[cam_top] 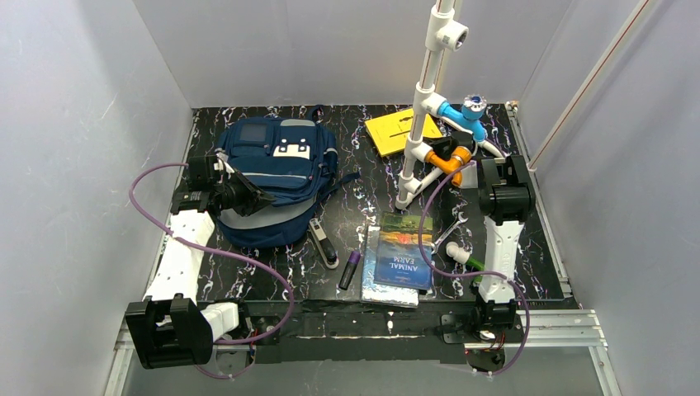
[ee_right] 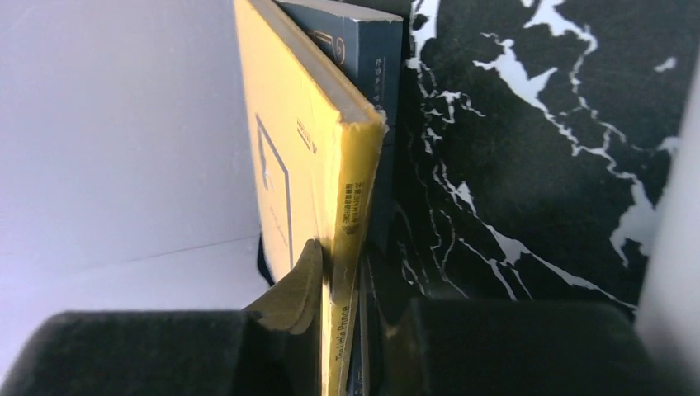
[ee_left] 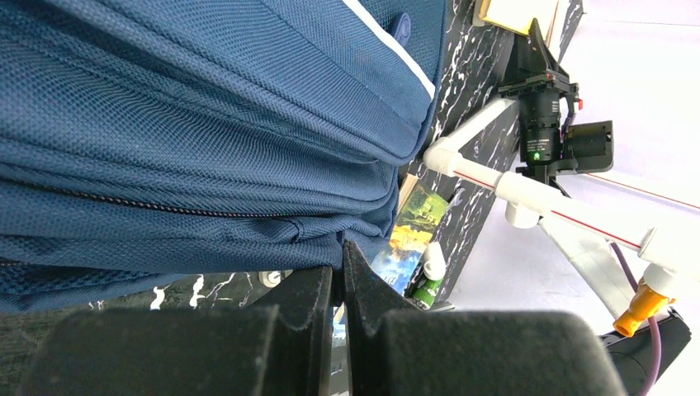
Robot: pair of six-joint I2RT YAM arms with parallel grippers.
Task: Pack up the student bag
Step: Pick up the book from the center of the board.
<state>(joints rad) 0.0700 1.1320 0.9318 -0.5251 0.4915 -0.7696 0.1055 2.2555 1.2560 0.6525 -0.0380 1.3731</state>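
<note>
The student bag point(cam_top: 276, 177), navy blue with grey stripes, lies at the back left of the black marbled table. My left gripper point(cam_top: 257, 198) is at its near left side. In the left wrist view the jaws point(ee_left: 342, 252) stand nearly closed, pinching a fold of the bag's blue fabric point(ee_left: 206, 124) at its lower edge. My right gripper point(cam_top: 446, 153) is at the back, partly hidden behind the pipe stand. In the right wrist view it point(ee_right: 351, 318) is shut on the spine edge of a yellow book point(ee_right: 314, 132), also seen from above point(cam_top: 396, 130). A dark blue book point(ee_right: 367, 49) lies against the yellow one.
A white PVC pipe stand point(cam_top: 425, 107) with blue and orange joints rises at the back centre. An "Animal Farm" book point(cam_top: 404, 252) lies on a silver pouch point(cam_top: 376, 285) in front. A purple marker point(cam_top: 349, 269), a stapler point(cam_top: 323, 243) and a green pipe piece with a white fitting lie nearby.
</note>
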